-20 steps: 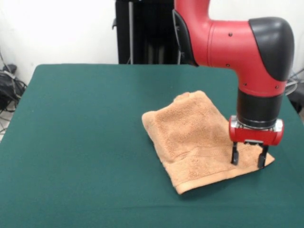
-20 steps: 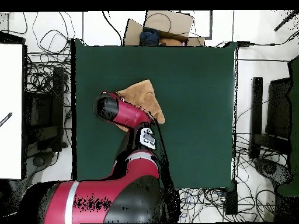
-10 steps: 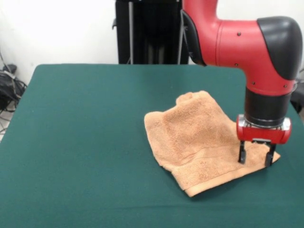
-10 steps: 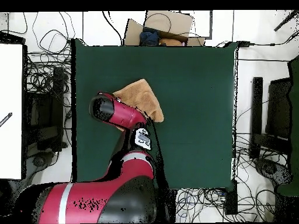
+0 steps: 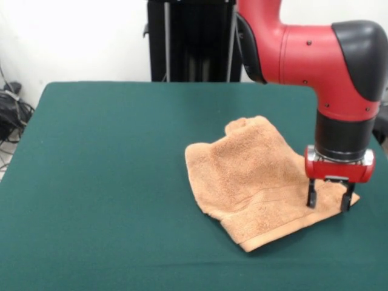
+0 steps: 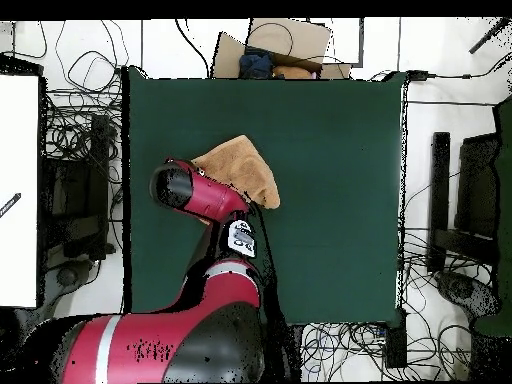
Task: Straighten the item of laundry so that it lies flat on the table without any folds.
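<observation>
Front view: pincer (image 5: 330, 202) spread open, tips on the rumpled towel's (image 5: 248, 176) corner — gripping nothing.

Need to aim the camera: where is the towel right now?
In the front view the towel lies right of the table's centre, its right corner under the open gripper.

peach-orange towel (image 5: 248, 176), dark green table (image 5: 109, 182), red-and-black arm (image 5: 327, 66)

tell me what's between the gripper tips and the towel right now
Nothing shows between them in the front view: the gripper has its open fingers down at the towel corner, on the table. Actual contact can't be confirmed.
</observation>
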### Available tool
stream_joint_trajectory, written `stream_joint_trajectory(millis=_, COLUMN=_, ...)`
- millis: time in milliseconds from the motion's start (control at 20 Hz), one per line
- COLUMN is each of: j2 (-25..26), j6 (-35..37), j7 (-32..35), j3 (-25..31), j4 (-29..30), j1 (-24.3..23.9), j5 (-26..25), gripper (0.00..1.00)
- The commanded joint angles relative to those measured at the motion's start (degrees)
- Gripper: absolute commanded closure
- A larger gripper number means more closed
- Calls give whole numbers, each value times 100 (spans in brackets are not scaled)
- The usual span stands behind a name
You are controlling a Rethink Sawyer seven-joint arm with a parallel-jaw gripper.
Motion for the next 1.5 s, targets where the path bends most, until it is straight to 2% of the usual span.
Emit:
stream_joint_trajectory(millis=50, j2=136, j6=154, j7=1690, j3=178, j4=501, j1=111, j5=326, gripper=0)
stream_joint_trajectory(millis=1500, j2=84, j6=95, j7=1841, j3=-70, j4=638, j1=510, j5=744, gripper=0)
